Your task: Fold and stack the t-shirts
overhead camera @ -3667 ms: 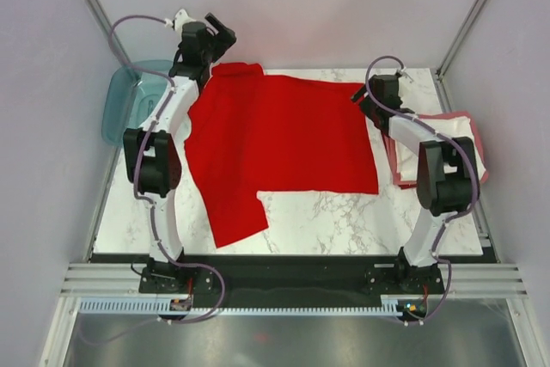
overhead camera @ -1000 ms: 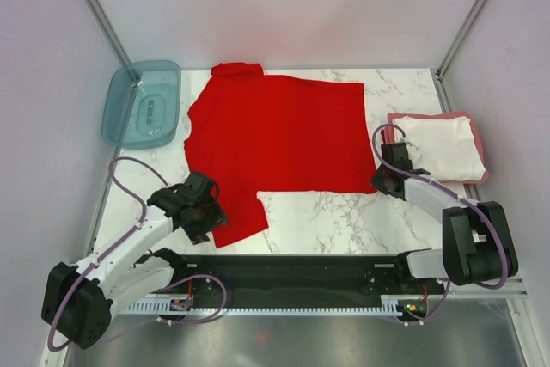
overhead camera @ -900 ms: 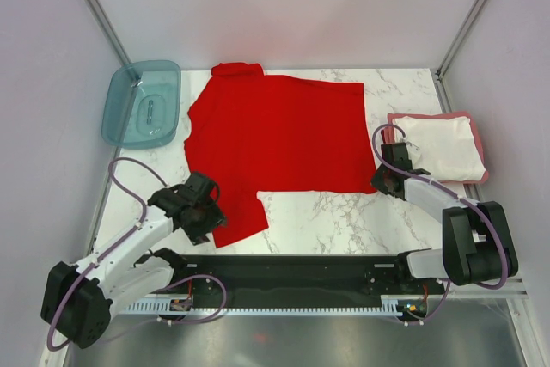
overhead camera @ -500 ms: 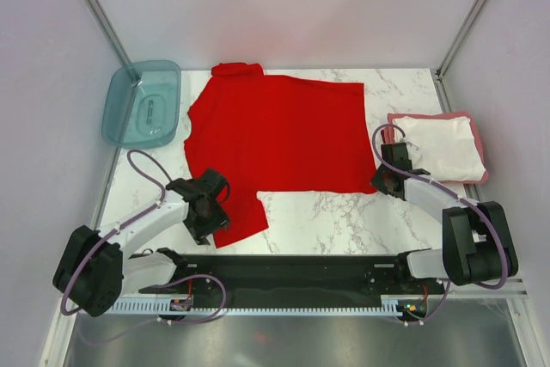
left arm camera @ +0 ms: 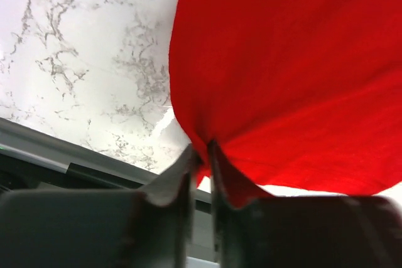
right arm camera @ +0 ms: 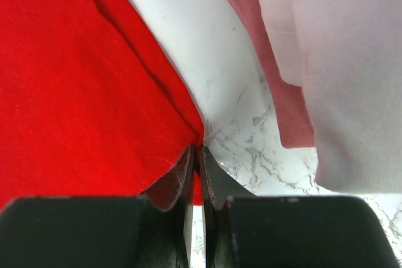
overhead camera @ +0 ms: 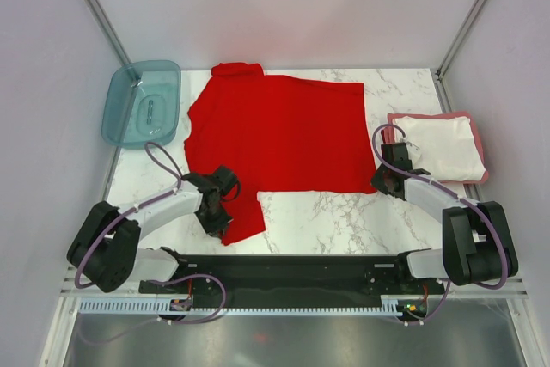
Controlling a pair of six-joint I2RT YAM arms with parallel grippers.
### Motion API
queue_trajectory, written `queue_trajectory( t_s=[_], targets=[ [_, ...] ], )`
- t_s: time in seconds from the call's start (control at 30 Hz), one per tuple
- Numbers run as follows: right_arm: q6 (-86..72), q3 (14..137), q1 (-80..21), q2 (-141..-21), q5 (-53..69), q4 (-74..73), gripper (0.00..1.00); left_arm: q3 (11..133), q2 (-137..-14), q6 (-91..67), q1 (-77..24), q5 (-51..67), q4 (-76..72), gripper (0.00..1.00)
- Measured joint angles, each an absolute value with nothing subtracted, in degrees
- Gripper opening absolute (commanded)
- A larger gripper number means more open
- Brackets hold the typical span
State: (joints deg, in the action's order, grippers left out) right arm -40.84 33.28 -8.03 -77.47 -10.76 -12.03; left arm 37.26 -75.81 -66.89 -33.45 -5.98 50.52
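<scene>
The red shirt [overhead camera: 284, 131] lies spread flat on the table [overhead camera: 335, 212]. The left gripper [left arm camera: 202, 150] is pinched on its near sleeve, and the right gripper [right arm camera: 196, 152] nips the near hem corner. It looks like thin, limp cloth: light, likely to sag between grips, so edges and corners are the places to hold.

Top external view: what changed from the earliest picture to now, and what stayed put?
Both arms drew back from the far edge of the red t-shirt to its near edge. The left claw then swung in and shut on the near sleeve; the right claw sits shut on the near right corner. The shirt's spread, the white t-shirt on the pinkish-red t-shirt and the teal tub stayed put.
</scene>
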Motion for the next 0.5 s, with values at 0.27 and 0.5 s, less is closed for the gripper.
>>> queue_trajectory(
  t_s=[0.27, 0.5],
  targets=[
    [-40.8, 33.3, -8.0, -77.5, -10.8, -12.0, 0.13, 37.6, -76.1, -66.6, -34.2, -6.1, 50.5, 0.02],
    [-40.6, 33.3, -8.0, -77.3, -10.8, -12.1, 0.02, 40.3, -74.0, -65.4, -34.2, -5.7, 51.0, 0.02]
  ],
)
